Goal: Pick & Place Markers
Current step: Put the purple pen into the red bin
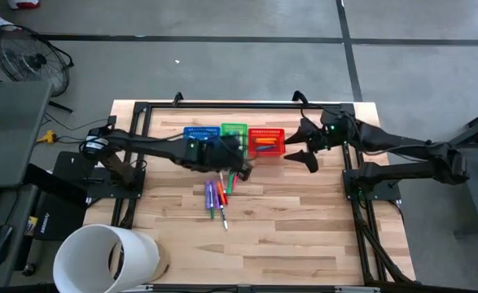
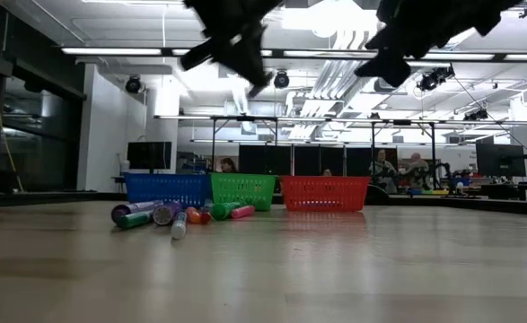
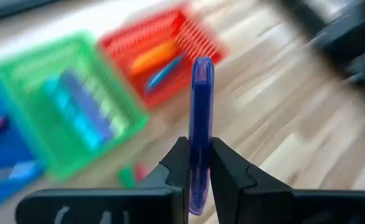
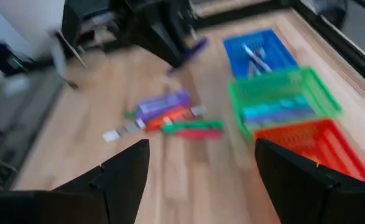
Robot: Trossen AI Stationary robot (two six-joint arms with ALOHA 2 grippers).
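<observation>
As we look down from the high view, the left end effector (image 1: 237,156) hangs over the green basket (image 1: 234,130), which sits between the blue basket (image 1: 199,133) and the red basket (image 1: 266,141). The loose markers (image 1: 217,195) lie on the table (image 1: 304,228) just in front of the green basket. The right end effector (image 1: 308,145) waits beside the red basket, on the side away from the green one.

From the low view we see the three baskets in a row and the markers heaped before the blue and green ones; both arms show only as dark shapes overhead, so no grip can be read here.

The left wrist view shows the grip: the fingers (image 3: 229,174) are clamped on a purple marker (image 3: 201,118), held upright above the green basket, probably so it can be dropped into a basket.

The right wrist view shows its own fingers (image 4: 123,168) spread wide and empty, and markers already lying inside all three baskets.
</observation>
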